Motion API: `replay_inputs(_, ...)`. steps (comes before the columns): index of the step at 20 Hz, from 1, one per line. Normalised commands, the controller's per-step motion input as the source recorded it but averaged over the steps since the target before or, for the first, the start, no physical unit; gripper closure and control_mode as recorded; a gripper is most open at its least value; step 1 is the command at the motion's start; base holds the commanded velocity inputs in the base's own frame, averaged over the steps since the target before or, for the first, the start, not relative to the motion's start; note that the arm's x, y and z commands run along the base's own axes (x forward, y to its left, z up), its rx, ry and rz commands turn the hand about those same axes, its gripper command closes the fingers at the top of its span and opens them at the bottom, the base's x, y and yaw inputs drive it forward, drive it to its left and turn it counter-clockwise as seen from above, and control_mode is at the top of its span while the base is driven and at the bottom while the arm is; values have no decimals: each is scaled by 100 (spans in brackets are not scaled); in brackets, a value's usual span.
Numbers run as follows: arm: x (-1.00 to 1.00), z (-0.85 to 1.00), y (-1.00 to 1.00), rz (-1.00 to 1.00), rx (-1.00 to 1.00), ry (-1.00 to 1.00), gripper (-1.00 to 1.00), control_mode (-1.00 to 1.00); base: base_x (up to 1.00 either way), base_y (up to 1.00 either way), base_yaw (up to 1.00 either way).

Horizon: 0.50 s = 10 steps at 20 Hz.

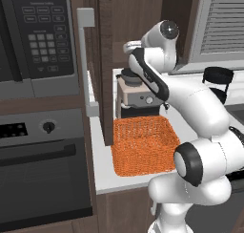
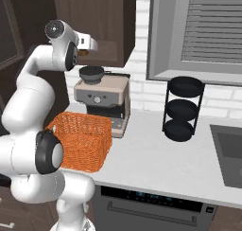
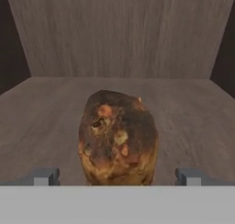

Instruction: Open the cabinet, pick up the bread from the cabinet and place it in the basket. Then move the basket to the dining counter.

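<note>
Microwave [image 1: 38, 36] buttons and a black oven [image 1: 45, 179] with a round knob fill the far left of the left base view, smooth dark fronts set in brown wood. Just right of them the cabinet [image 1: 102, 60] door stands swung open, edge-on, its long grey bar handle [image 1: 86, 60] running vertically. Below, on the white worktop [image 1: 102, 170], sits the basket [image 1: 143, 143]: bright orange, loosely woven mesh, rectangular with upright sides. Directly behind it, nearly touching, stands a beige and steel coffee machine [image 1: 138, 96] with a dark round top. The white arm bends up over both and reaches into the cabinet's open interior.

From the right base view the same basket [image 2: 82, 140] lies partly behind the arm's lower joint, with the coffee machine [image 2: 101, 100] just beyond it. Farther right on the counter, well apart, stands a black three-tier round rack [image 2: 183, 109] below a louvred window [image 2: 198, 31], and a sink [image 2: 227, 154] is cut into the worktop at the right edge.

On the hand view the bread [image 3: 118, 138] rests on the grained wooden shelf inside the cabinet [image 3: 119, 35], a lumpy oval loaf, golden-brown with darker scorched patches. The gripper [image 3: 118, 176] is spread wide, one grey fingertip [image 3: 45, 176] on each side of the bread's base, both clear of the crust and not touching it.
</note>
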Motion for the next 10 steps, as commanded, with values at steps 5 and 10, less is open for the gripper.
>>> replay_inputs(5,22,-16,0,0,0,0,-100,-100,0,0,0)
replay_inputs(10,32,-2,0,0,0,0,-100,-100,0,0,0)
